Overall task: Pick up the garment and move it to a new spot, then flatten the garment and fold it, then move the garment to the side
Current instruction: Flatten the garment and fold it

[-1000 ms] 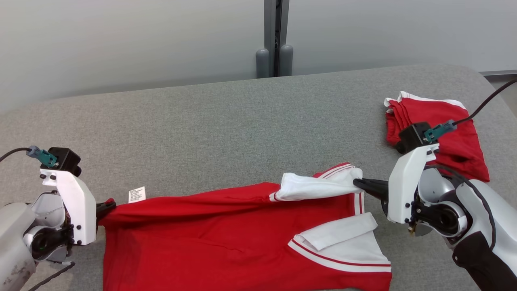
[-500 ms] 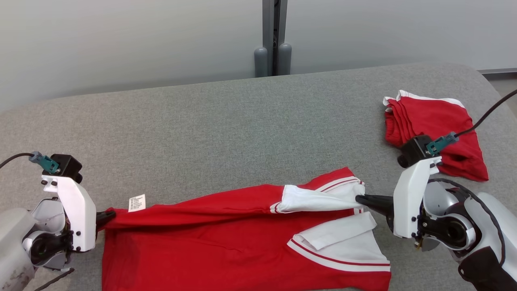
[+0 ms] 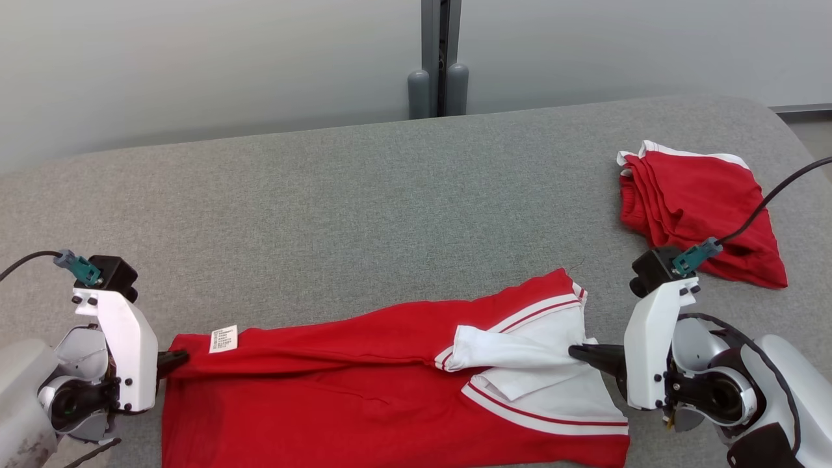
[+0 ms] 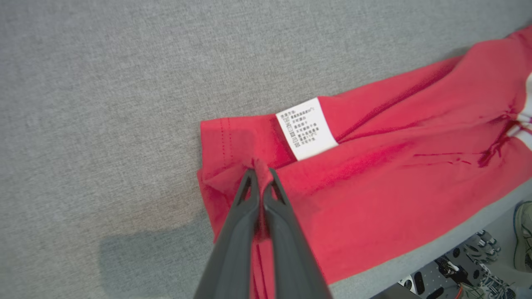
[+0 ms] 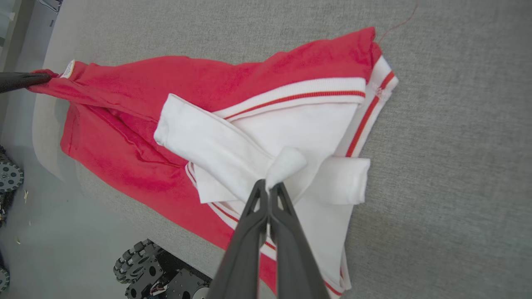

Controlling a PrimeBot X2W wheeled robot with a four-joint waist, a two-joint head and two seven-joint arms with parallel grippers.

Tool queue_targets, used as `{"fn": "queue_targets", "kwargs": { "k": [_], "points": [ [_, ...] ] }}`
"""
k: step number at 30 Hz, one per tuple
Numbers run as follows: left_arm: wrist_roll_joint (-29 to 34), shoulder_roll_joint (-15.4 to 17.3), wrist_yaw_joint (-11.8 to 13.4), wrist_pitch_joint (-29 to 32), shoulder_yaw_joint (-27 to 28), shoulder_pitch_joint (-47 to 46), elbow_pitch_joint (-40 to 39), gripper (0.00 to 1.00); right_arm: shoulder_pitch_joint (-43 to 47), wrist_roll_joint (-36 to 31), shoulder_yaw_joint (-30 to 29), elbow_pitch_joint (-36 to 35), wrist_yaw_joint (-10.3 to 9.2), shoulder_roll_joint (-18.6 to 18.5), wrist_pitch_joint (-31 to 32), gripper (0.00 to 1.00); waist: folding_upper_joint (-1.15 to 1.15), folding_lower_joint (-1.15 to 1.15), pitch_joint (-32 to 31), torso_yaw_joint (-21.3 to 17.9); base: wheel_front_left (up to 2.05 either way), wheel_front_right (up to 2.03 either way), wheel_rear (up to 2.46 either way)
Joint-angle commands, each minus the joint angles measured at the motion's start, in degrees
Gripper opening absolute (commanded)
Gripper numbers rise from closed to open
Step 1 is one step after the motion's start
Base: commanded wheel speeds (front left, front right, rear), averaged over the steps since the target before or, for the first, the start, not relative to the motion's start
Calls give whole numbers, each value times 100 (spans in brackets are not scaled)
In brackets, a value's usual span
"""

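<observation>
Ref for all positions: grey table [image 3: 364, 208]. Red garment [image 3: 338, 396] w/ white trim lies stretched along the table's near edge, running L to R across most of the width. In the wrist views its lower side comes close to that edge. Its far long side is drawn into a long crease btwn the two grippers. The rest lies flat on the table.

L gripper [image 3: 179, 356] is over the table's near-left part, fingers clamped tight on a pinch of red fabric at the garment's corner. L wrist view shows cloth bunched btwn the tips. White care label [image 3: 223, 339] sits on the fabric just beside the tips, toward table centre, print side up.

R gripper [image 3: 575, 351] is over the table's near-right part, fingers pressed together on the end of a white fold [image 5: 216, 149]. Sleeve or collar, can't tell which. That white piece lies diagonally over the red body. Under it, more white panel w/ red stripes lies flat on the table.

Second red item [image 3: 699, 208], folded, w/ white edging, sits at the table's far-right corner, well apart from the garment and both grippers.

Past the table's near edge, R wrist view shows floor and a dark wheeled base [image 5: 143, 265].
</observation>
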Motion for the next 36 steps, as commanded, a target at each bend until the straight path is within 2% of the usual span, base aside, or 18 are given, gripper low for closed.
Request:
{"fn": "queue_targets", "kwargs": {
  "k": [1, 2, 3, 4, 9, 16, 19, 24, 25, 28, 36],
  "points": [
    [-34, 29, -11, 27, 1, 92, 25, 22, 91, -35, -41, -36, 1, 18, 47, 20, 0, 0, 2, 3, 0, 0, 0],
    [-39, 24, -11, 50, -5, 100, 29, 65, 112, -55, -66, -49, 1, 36, 61, 41, 0, 0, 0, 4, 0, 0, 0],
    [-52, 20, -11, 83, -8, 106, 28, 100, 132, -75, -98, -68, 1, 53, 76, 65, 0, 0, -3, 6, 0, 0, 0],
    [-62, 18, -11, 101, -9, 105, 28, 100, 158, -87, -134, -87, 1, 69, 94, 100, 0, 0, -9, 9, 0, 0, 0],
    [-52, 54, -11, 118, -9, 84, 49, 100, 308, -120, -301, -202, 1, 130, 157, 100, 0, 0, -55, 31, 0, 0, 0],
    [42, 91, -11, -337, 98, 21, 112, 100, 719, -52, -592, -511, 1, 70, 285, 100, 0, 0, -190, 66, 0, 0, 0],
    [131, 134, -11, -663, 165, 25, 54, 100, 875, -23, -790, -743, 1, 69, 159, 100, 0, 0, -234, 77, 0, 0, 0],
    [392, 165, 55, -1683, 393, 35, 1, 100, 1092, -89, -1172, -1299, 1, 148, -712, 100, 0, 0, -255, 133, 0, 0, 0],
    [392, 165, 55, -1683, 393, 35, 1, 100, 1092, -89, -1172, -1299, 1, 148, -712, 100, 0, 0, -255, 133, 0, 0, 0],
    [496, 174, 181, -2255, 524, 126, -131, 100, 1178, -296, -1373, -1570, 2, 222, -1590, 100, 0, 0, -248, 199, 0, 0, 0],
    [630, 231, 838, -3903, 1058, 524, -777, 100, 1434, -869, -1678, -1591, 2, 562, -3653, 100, 0, 0, -253, 355, 0, 0, 0]
  ]
}}
